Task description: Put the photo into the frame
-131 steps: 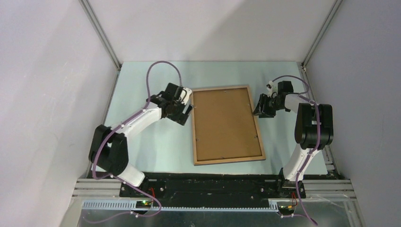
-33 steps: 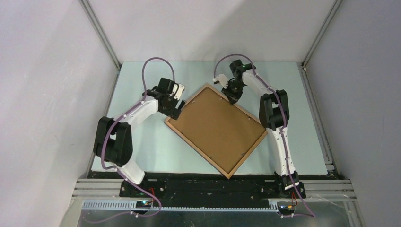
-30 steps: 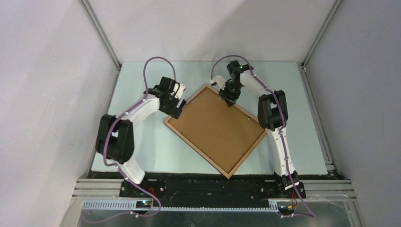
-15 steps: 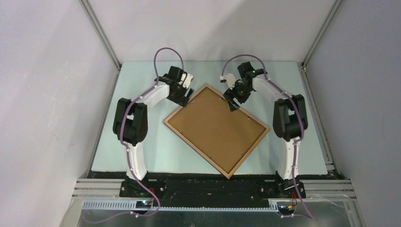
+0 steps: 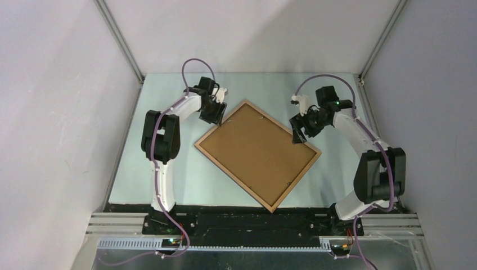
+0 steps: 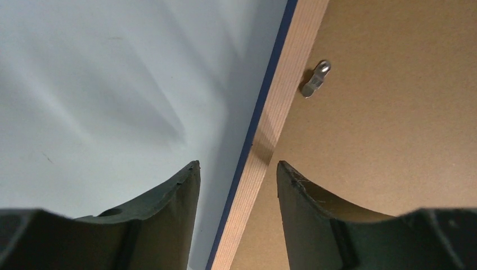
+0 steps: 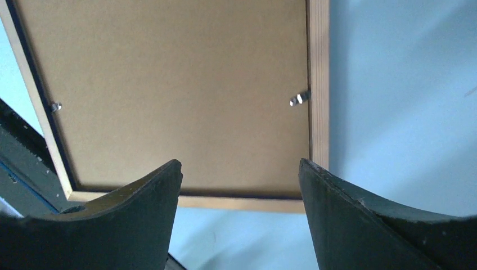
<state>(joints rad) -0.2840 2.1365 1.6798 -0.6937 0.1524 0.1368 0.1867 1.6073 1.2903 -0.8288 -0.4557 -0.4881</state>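
Your frame [image 5: 236, 179] lies flat on the pale table [image 5: 169, 169], turned like a diamond with one corner pointing toward the arm bases. Its wood-brown face is up, and a brown backing board [image 5: 257, 151] fills the opening. Your left claw [image 5: 218, 115] sits low at the frame's far left side, about midway along it. In the left wrist view its two dark fingers are apart and straddle the frame's wooden side, one over the table and one over the backing board, with a gap showing on either side. A thin dark blue edge runs along the outside of that wooden side, and a small metal clip [image 6: 315, 79] rests on the board just inside it. Your right claw [image 5: 297, 135] hovers above the frame's far right side, near the right corner. Its fingers are spread wide and grip nothing, and the right wrist view looks down between them onto the board and a corner of the frame.
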